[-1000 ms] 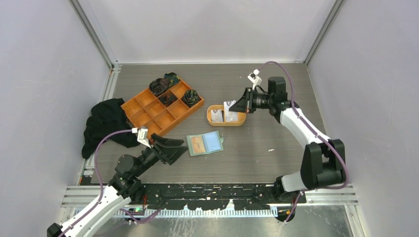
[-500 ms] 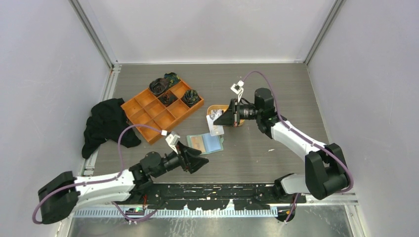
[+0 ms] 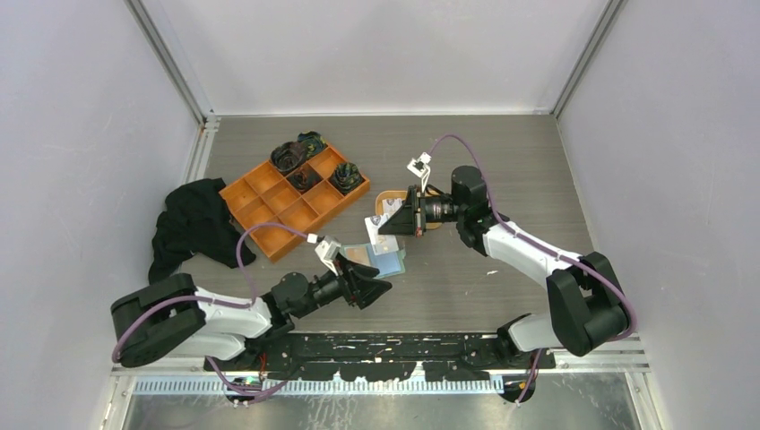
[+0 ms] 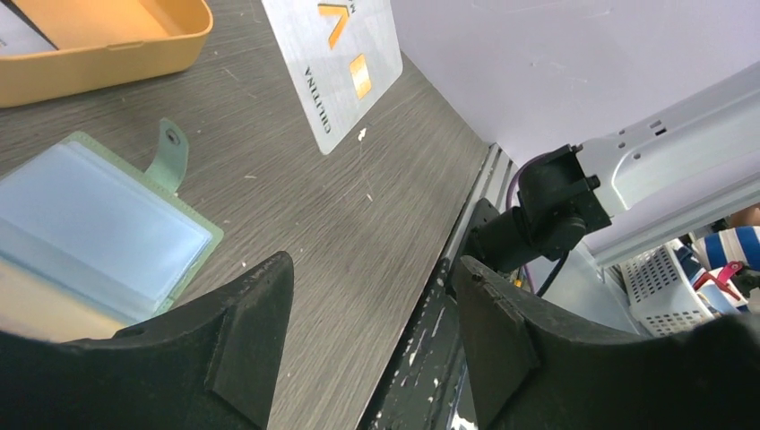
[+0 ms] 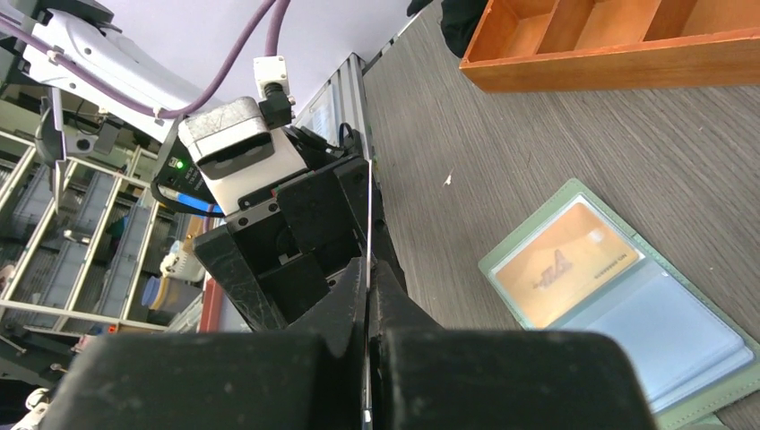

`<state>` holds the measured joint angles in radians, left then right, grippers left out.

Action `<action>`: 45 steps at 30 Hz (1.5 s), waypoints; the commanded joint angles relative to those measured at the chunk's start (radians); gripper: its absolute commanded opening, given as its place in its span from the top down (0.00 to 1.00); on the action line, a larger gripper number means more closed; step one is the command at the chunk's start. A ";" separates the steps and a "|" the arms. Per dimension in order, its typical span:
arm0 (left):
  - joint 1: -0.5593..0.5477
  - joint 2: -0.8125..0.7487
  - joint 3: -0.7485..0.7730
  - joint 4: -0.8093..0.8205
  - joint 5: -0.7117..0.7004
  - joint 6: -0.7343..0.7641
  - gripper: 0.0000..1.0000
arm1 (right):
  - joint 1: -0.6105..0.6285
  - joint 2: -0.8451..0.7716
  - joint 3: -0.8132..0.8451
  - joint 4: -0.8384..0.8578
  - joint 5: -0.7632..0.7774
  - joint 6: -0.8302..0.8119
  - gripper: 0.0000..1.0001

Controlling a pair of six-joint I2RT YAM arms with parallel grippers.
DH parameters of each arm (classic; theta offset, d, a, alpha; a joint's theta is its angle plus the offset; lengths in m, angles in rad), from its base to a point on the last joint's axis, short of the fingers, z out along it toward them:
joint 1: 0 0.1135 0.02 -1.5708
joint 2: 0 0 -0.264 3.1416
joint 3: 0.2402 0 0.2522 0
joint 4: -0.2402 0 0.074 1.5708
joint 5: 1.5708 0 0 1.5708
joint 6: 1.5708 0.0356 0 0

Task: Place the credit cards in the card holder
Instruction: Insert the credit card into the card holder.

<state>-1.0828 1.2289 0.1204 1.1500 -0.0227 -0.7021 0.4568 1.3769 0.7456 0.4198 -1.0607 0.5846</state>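
The card holder [image 3: 376,260] lies open and flat on the table, an orange card [image 5: 565,264] in its left pocket; its green edge and tab show in the left wrist view [image 4: 170,152]. My right gripper [image 3: 387,224] is shut on a white credit card [image 3: 377,229], held up on edge well above the holder's far side. That card [image 4: 336,63] hangs over the table, and the right wrist view shows it edge-on [image 5: 368,215]. My left gripper [image 3: 378,288] stands open and empty at the holder's near edge. Another pale card [image 4: 20,36] lies in the orange dish.
The oval orange dish [image 4: 107,45] sits just behind the holder, partly hidden by my right arm. An orange compartment tray [image 3: 296,193] with dark items stands at the back left, and a black cloth [image 3: 193,224] lies left of it. The table's front rail [image 4: 466,233] runs close beside my left fingers.
My right gripper carried the white card from the dish left and nearer, over the holder. My left arm swung right along the front edge to the holder's near side.
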 commanded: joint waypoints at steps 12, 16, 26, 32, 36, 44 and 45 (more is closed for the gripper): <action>0.123 0.108 0.094 0.267 0.085 -0.160 0.45 | 0.030 -0.012 0.006 0.096 -0.064 0.012 0.99; 0.154 0.115 0.110 0.281 0.121 -0.187 0.56 | 0.034 -0.008 0.007 0.096 -0.072 0.008 0.99; 0.242 0.113 0.088 0.266 0.279 -0.192 1.00 | 0.036 -0.014 0.138 -0.344 -0.104 -0.314 0.53; 0.293 0.053 0.105 0.114 0.442 -0.162 1.00 | 0.032 -0.021 0.192 -0.544 -0.127 -0.478 0.51; 0.293 -0.007 0.137 -0.035 0.501 -0.124 1.00 | 0.031 -0.018 0.199 -0.548 -0.132 -0.476 0.59; 0.307 -0.107 0.152 -0.192 0.536 -0.077 1.00 | 0.026 -0.024 0.204 -0.532 -0.152 -0.455 0.71; 0.307 -0.115 0.154 -0.204 0.541 -0.074 1.00 | 0.026 -0.024 0.205 -0.528 -0.155 -0.450 0.72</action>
<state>-0.7830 1.1530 0.2348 1.0100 0.4694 -0.8223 0.4870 1.3766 0.9070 -0.1345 -1.1816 0.1371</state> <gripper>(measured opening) 0.009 0.300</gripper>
